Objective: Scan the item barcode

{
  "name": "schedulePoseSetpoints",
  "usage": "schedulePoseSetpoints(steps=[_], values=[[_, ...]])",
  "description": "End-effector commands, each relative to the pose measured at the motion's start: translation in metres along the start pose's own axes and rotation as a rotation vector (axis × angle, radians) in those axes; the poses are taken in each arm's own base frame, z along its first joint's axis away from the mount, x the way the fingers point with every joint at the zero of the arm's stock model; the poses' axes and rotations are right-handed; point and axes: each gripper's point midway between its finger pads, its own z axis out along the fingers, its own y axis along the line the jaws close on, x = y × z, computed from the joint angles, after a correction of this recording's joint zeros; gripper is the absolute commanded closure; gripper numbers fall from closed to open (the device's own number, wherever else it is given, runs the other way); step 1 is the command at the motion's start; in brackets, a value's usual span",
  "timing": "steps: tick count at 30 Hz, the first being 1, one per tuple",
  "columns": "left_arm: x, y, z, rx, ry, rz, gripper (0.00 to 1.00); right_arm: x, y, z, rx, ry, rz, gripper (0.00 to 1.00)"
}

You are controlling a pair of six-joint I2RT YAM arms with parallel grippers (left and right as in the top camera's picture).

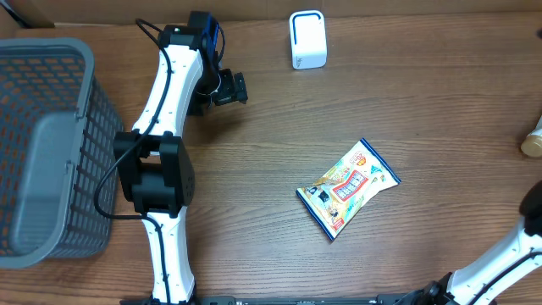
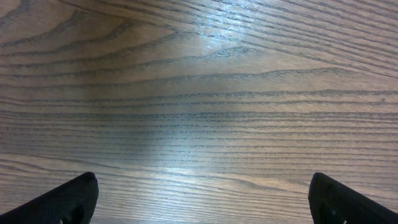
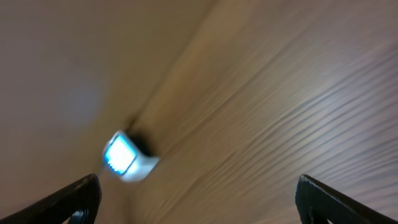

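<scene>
The snack packet [image 1: 348, 188] lay flat on the wooden table [image 1: 423, 102], well below the white scanner [image 1: 307, 39] and a little to its right, printed side up and slanted, with nothing touching it. The left gripper [image 2: 205, 199] hung to the left of the scanner, well apart from it, its dark fingertips [image 2: 68, 199] spread wide over bare wood and gripping nothing. The grey mesh basket [image 1: 97, 127] stood far to the left of the scanner, beyond the left arm [image 1: 165, 93]. The right gripper [image 3: 199, 199] was out of the overhead picture; its own camera, blurred, showed the two fingers set wide apart with nothing between them, and the scanner small and glowing blue ahead of them, against the wall. Far to the right of the scanner, a tan thing [image 1: 532, 137] was cut off by the table's edge of view, too little of it shown to name.
</scene>
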Motion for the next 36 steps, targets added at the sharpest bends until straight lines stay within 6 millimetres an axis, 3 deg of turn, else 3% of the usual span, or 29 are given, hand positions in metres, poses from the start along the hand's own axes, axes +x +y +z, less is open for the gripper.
schedulePoseSetpoints(steps=[1, 6, 10, 21, 26, 28, 32, 34, 36], values=[[-0.001, 0.000, -0.002, -0.003, -0.009, -0.001, 0.00, 0.043, 0.077, -0.014, -0.190, 0.090, -0.185, 0.00], [-0.001, 0.000, -0.002, -0.003, -0.009, -0.001, 0.00, 0.109, 0.114, -0.006, -0.200, 0.253, -0.306, 0.00], [-0.001, 0.000, -0.002, -0.003, -0.009, -0.001, 0.00, 0.143, 0.115, -0.017, -0.101, 0.314, -0.341, 0.00], [-0.002, -0.001, -0.002, 0.001, -0.011, -0.002, 0.00, 0.169, 0.113, -0.077, 0.068, 0.202, -0.421, 0.00], [-0.014, -0.006, -0.003, 0.023, -0.060, -0.037, 0.00, 0.208, 0.101, -0.091, 0.078, 0.248, -0.407, 0.00], [-0.015, -0.012, -0.003, 0.059, -0.058, -0.079, 0.00, 0.227, 0.094, -0.092, 0.082, 0.281, -0.405, 0.00], [0.003, -0.026, -0.004, 0.144, 0.030, -0.099, 0.00, 0.253, 0.083, -0.086, 0.075, 0.302, -0.430, 0.00], [0.016, -0.051, -0.011, 0.294, 0.098, -0.026, 0.02, 0.258, 0.076, -0.083, 0.075, 0.302, -0.423, 0.00], [0.033, -0.080, -0.024, 0.477, 0.167, 0.086, 0.13, 0.263, 0.069, -0.079, 0.080, 0.313, -0.416, 0.00]])
